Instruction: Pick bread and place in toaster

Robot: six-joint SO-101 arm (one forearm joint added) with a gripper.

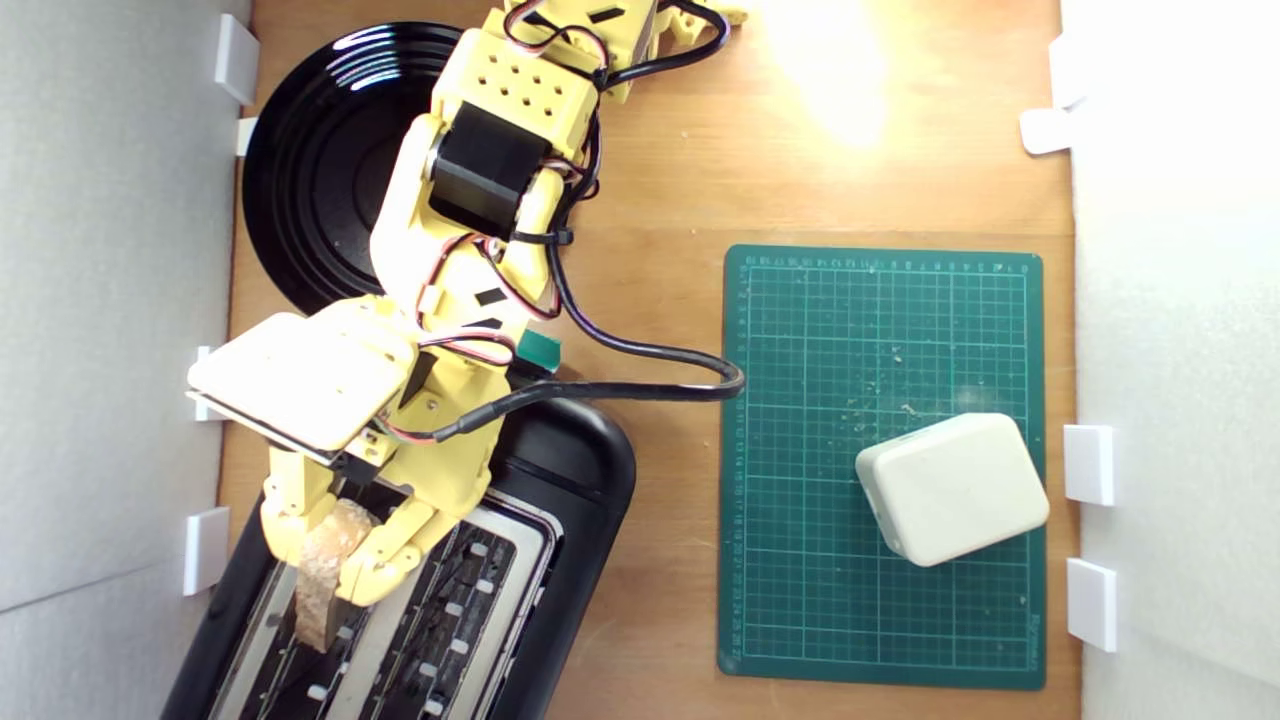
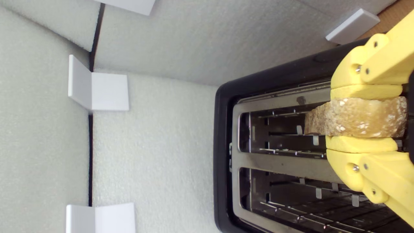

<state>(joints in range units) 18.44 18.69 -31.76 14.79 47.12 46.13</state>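
Note:
The bread (image 1: 325, 575) (image 2: 355, 117), a brown-crusted slice held on edge, is clamped between the yellow fingers of my gripper (image 1: 318, 558) (image 2: 362, 118), which is shut on it. It hangs over the slot of the black toaster (image 1: 560, 560) (image 2: 226, 136) nearest the exterior view's left, its lower end at the slot mouth. In the wrist view the crust lines up with that slot of the silver top plate (image 2: 275, 161); the other slot is empty. The toaster's green lever knob (image 1: 540, 350) shows beside the arm.
A round glossy black plate (image 1: 310, 170) lies behind the arm at the exterior view's upper left. A green cutting mat (image 1: 800, 480) with crumbs holds a cream-white plastic block (image 1: 952, 488) on the right. White foam walls with brackets (image 1: 1088, 464) flank the wooden table.

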